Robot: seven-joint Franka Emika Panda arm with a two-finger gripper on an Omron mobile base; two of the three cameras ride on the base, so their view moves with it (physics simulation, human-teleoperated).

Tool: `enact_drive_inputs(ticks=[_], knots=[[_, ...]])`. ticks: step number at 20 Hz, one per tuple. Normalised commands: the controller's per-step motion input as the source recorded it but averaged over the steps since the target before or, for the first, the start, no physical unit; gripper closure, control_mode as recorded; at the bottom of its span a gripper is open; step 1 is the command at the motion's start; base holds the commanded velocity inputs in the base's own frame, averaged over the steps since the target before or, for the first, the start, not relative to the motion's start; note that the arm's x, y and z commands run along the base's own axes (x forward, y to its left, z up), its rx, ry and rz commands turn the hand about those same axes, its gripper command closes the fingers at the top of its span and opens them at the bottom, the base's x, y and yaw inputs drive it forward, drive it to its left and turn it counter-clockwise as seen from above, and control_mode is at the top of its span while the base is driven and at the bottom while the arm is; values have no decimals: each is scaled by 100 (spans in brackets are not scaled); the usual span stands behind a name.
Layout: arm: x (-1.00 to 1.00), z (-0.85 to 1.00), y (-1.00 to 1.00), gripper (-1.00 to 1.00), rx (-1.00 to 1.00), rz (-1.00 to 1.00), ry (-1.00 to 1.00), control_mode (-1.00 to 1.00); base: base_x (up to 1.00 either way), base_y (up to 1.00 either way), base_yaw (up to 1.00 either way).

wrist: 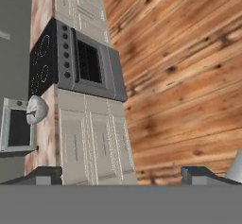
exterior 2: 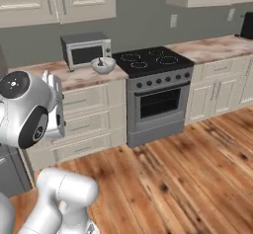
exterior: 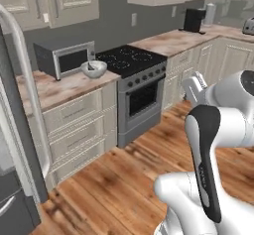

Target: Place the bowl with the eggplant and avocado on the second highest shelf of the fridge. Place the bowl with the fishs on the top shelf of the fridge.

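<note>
Hovering released end effector (wrist: 123, 173), stone-look bowl (exterior: 94, 69) beside microwave (exterior: 63, 58), no legible writing.

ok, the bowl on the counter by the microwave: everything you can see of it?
The bowl is round, grey-white and mottled, stone-like, with a flared rim. It sits upright on the pinkish stone-look counter, in front of the microwave and just left of the stove, near the counter's front edge. Something small and dark pokes above its rim; too small to identify. In the hand view it shows side-on. Nothing else touches it.
</note>
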Motion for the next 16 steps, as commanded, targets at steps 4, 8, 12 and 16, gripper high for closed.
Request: enact_drive_inputs(ticks=[4, 8, 12, 16], knots=[[0, 0, 0, -100, 0, 0, 0, 100, 100, -44, 26], [0, 0, 0, -100, 0, 0, 0, 100, 100, -21, 50], [0, 0, 0, -100, 0, 0, 0, 100, 100, -31, 47], [0, 0, 0, -100, 0, 0, 0, 100, 100, -68, 35]])
